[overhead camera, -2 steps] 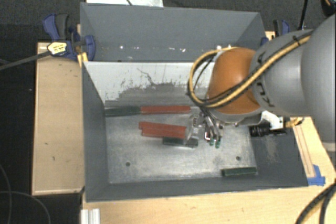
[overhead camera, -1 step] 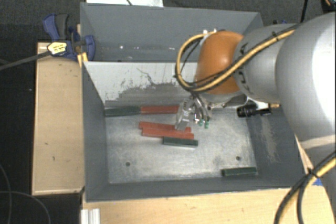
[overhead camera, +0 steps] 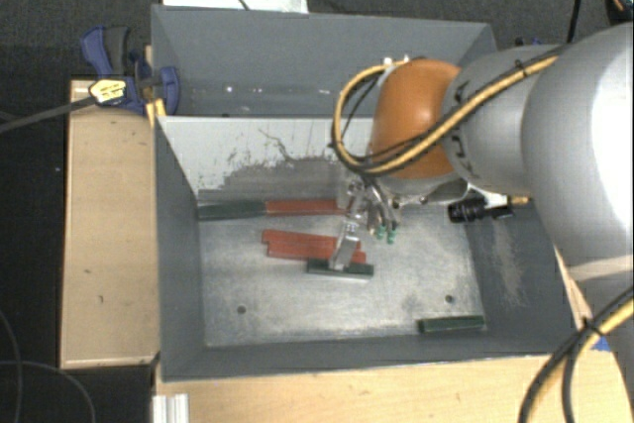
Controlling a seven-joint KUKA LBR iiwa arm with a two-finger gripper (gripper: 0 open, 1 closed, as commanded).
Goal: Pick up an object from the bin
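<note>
A flat red-brown bar (overhead camera: 297, 245) lies lengthwise on the floor of the grey bin (overhead camera: 297, 54), about in the middle, and it serves here as the mark for everything else. Its right end runs under the claw (overhead camera: 348, 253), which points down onto that end. Whether the claw is open or closed cannot be told, nor whether it grips anything. Just in front of the red-brown bar's right end, touching it or nearly so, lies a short dark green bar (overhead camera: 332, 268), roughly parallel to it; the claw's tip stands over the place where the two meet. Behind the red-brown bar, near the foot of the bin's back wall, a second red-brown strip (overhead camera: 300, 207) lies parallel to it, and a dark green strip (overhead camera: 230, 210) continues that strip's line to the left, end to end with it. Well apart from the red-brown bar, to its right and nearer the front wall, a lone dark green piece (overhead camera: 452, 323) lies flat on the floor. Above and to the right of the red-brown bar, the wrist carries an orange cover (overhead camera: 416, 119) with yellow and black cables (overhead camera: 342, 124) looping round it, and behind that the thick grey arm (overhead camera: 555, 144) reaches in from the right side.
</note>
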